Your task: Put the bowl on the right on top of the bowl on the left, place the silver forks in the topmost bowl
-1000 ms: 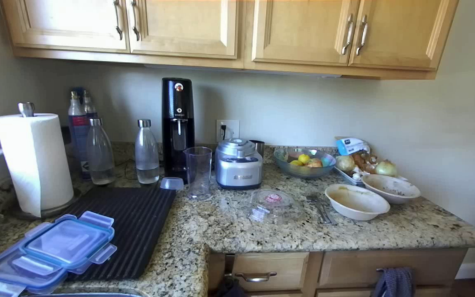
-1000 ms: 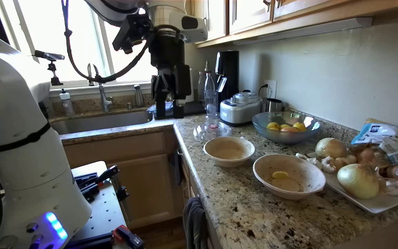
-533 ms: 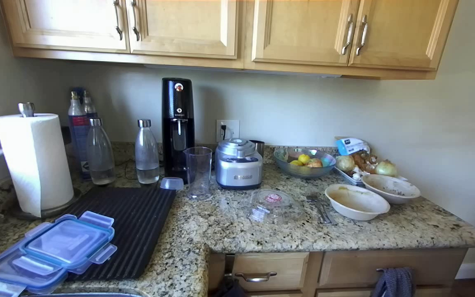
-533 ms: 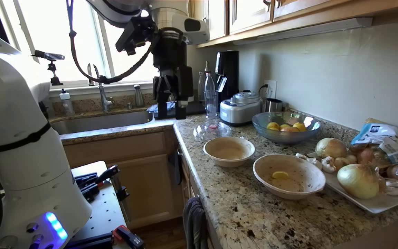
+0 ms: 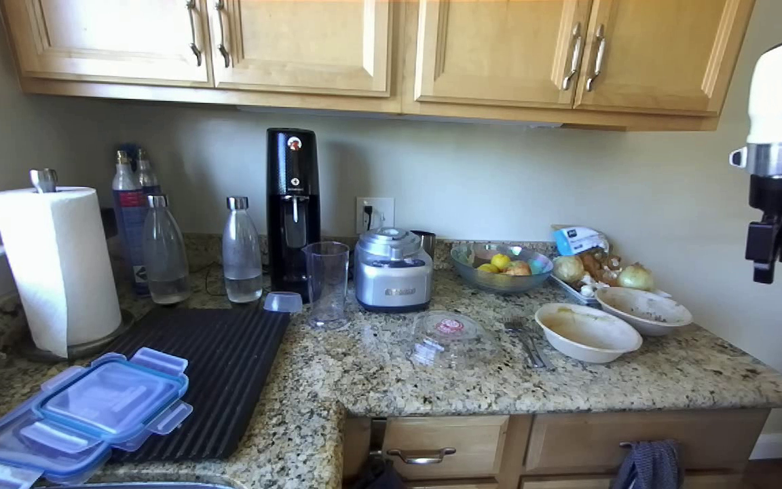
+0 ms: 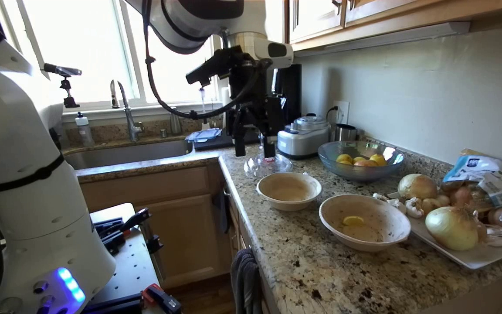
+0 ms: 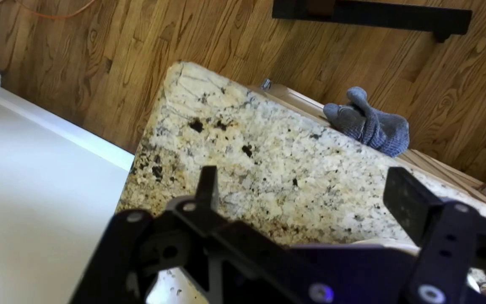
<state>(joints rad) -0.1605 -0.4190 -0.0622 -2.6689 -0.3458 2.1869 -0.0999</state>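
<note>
The left bowl (image 5: 588, 333) is off-white and oval, upright on the counter; it also shows in an exterior view (image 6: 289, 192). The right bowl (image 5: 643, 311) stands close beside it, nearer the wall, with dark specks and a yellow wedge inside (image 6: 371, 224). Silver forks (image 5: 530, 345) lie on the counter left of the left bowl; the bowl mostly hides them in an exterior view. My gripper (image 5: 776, 268) is open and empty, in the air above counter height (image 6: 254, 152). In the wrist view its fingers are wide apart (image 7: 302, 173) over bare granite, with the bowls largely hidden behind it.
A clear plastic lid (image 5: 455, 336) lies left of the forks. A glass fruit bowl (image 5: 503, 278) and a plate of onions and garlic (image 6: 473, 257) stand behind the bowls. Upper cabinets (image 5: 499, 54) overhang the counter. A towel (image 7: 369, 122) hangs at the front.
The arm and gripper have moved away from the sink toward the bowls, coming further into an exterior view from its right edge. Bowls and forks have not moved.
</note>
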